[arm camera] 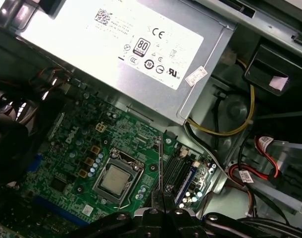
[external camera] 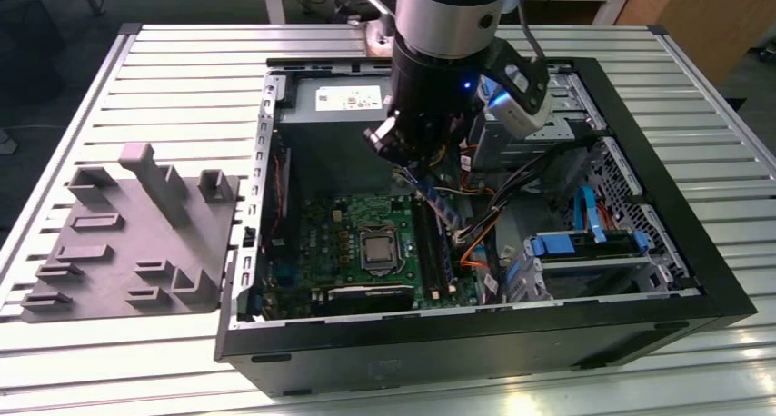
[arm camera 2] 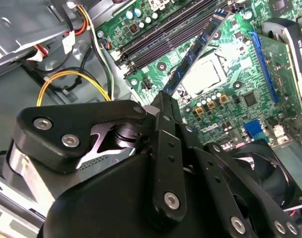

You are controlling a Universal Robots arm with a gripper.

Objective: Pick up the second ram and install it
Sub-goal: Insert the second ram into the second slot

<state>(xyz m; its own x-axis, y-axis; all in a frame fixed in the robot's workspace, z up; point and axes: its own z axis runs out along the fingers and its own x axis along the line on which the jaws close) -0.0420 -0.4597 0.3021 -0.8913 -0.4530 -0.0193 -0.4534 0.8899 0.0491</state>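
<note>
Ram (external camera: 434,203) | you see it mid-frame in the exterior view, slanted over the motherboard (external camera: 333,239) slots inside the open case (external camera: 485,343) | gripper (external camera: 410,162) clamped on its upper end | case stands on counter (external camera: 182,62)

Second ram (arm camera 2: 196,49): long thin stick, blue-green board, row of dark chips along face. One short end pinched between closed fingers of gripper (arm camera 2: 166,99); rest juts free past fingertips. Held raised and tilted over motherboard (external camera: 327,243), crossing at angle to dark memory slots (arm camera 2: 161,37), not seated in any slot. In first wrist view ram appears edge-on, thin dark strip running away from gripper. In exterior view it hangs under gripper, above slots at board's edge on exterior view's right.
</note>
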